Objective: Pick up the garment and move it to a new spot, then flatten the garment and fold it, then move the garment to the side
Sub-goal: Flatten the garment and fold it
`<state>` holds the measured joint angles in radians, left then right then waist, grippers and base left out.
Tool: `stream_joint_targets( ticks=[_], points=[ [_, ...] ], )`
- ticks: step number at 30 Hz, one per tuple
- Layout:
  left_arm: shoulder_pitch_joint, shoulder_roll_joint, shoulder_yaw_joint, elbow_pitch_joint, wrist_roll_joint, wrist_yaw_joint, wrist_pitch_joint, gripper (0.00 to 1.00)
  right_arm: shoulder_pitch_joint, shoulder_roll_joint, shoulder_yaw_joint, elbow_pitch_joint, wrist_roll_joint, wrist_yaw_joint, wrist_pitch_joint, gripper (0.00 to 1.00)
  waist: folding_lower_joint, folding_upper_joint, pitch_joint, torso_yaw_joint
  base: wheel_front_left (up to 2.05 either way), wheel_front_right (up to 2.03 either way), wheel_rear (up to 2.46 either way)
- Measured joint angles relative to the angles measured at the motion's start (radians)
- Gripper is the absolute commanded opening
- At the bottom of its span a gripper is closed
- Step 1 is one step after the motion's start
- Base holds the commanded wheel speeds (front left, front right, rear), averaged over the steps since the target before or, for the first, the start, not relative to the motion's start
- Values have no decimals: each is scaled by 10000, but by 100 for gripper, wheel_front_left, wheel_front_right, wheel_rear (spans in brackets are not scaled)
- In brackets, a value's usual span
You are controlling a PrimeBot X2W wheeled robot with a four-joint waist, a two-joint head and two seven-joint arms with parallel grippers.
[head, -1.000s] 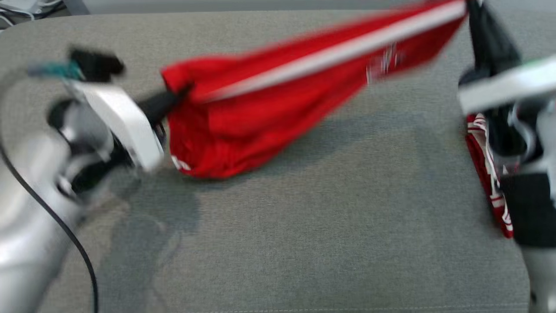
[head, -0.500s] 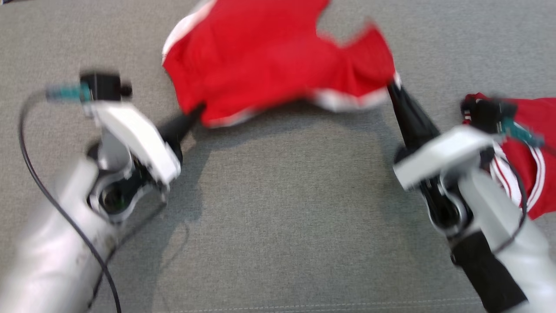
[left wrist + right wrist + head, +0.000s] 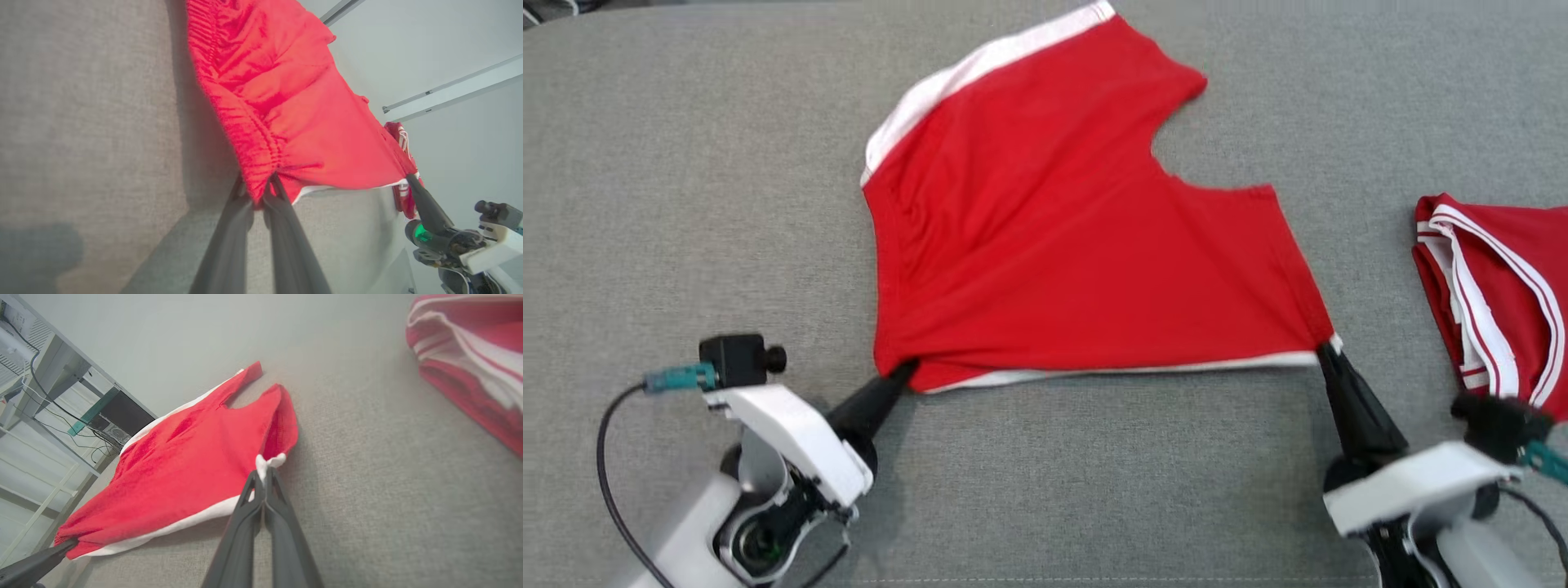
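Garment [image 3: 1078,245], red with white trim, lies spread on the grey surface [image 3: 1094,490]. Left gripper [image 3: 903,374] is clamped on its near-left corner, and right gripper [image 3: 1325,349] is clamped on its near-right corner. The left wrist view adds a gathered waistband [image 3: 245,134] at the clamp.

Head view looks steeply down from above onto the grey padded surface [image 3: 1094,490], at mid-distance, with the whole red garment [image 3: 1078,245] in frame. Left wrist view is low and close to the surface, rolled sideways. It looks along the left gripper [image 3: 257,192] across the garment's near edge toward the right gripper [image 3: 410,179] and a pale wall [image 3: 449,41]. Right wrist view is also low and close, looking along the right gripper across the garment toward metal shelving [image 3: 53,375]. All three share the garment and the folded red pile [image 3: 1494,286]. Each wrist view catches the opposite gripper.
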<state>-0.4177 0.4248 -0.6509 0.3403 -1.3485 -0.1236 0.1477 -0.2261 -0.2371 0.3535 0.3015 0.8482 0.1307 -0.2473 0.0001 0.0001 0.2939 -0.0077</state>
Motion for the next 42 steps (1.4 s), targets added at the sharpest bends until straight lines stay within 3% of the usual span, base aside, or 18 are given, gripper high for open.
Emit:
stream_joint_targets(
  ticks=[15, 16, 17, 18, 22, 25, 30, 37, 39, 42],
  points=[
    [1688, 378, -347, -339, -86, 2, -424, 0, 2871, 1212, -947, -1467, -1055, 0, 941, 0, 0, 0, -823, -85, 0, 0, 0],
    [1689, 360, -378, -339, -86, 2, -424, 10, 2940, 1260, -1028, -1546, -1068, 0, 1024, 21, 0, -1, -872, -71, 0, 0, 0],
    [1689, 337, -378, -339, -109, 2, -422, 82, 2981, 1315, -1097, -1592, -1068, 0, 1116, 65, 0, 0, -918, -55, 0, 0, 0],
    [1689, 316, -389, -336, -186, 2, -389, 100, 2987, 1361, -1149, -1615, -1078, 0, 1149, 100, 0, 0, -973, -42, 0, 0, 0],
    [1690, 318, -428, -230, 42, 48, -629, 100, 2998, 1363, -1436, -1850, -1275, 0, 1239, 100, 0, 0, -1178, 7, 0, 0, 0],
    [1699, 416, -336, -313, 552, 372, -1352, 100, 3079, 1298, -1772, -2098, -1499, 0, 1241, 100, -1, 0, -1361, 42, 0, 0, 0],
    [1899, 617, 428, -953, 1641, 1877, -3386, 100, 3168, 953, -2594, -2537, -2554, 0, 1091, 100, 0, 0, -1632, 202, 0, 0, 0],
    [1890, 784, 1223, -2324, 4245, 3910, -3962, 100, 2516, 750, -3179, -2608, -4780, 0, 562, 100, -1, -1, -2005, 559, 0, 0, 0],
    [1887, 957, 1218, -2539, 5219, 4261, -3963, 100, 2236, 686, -3181, -2594, -5446, 0, 380, 100, 0, 0, -2134, 609, 0, 0, 0],
    [1901, 1127, 1287, -2759, 6234, 4383, -3994, 100, 2017, 502, -3162, -2495, -6322, 2, 174, 100, 0, 0, -2338, 661, 0, 0, 0]
  ],
)
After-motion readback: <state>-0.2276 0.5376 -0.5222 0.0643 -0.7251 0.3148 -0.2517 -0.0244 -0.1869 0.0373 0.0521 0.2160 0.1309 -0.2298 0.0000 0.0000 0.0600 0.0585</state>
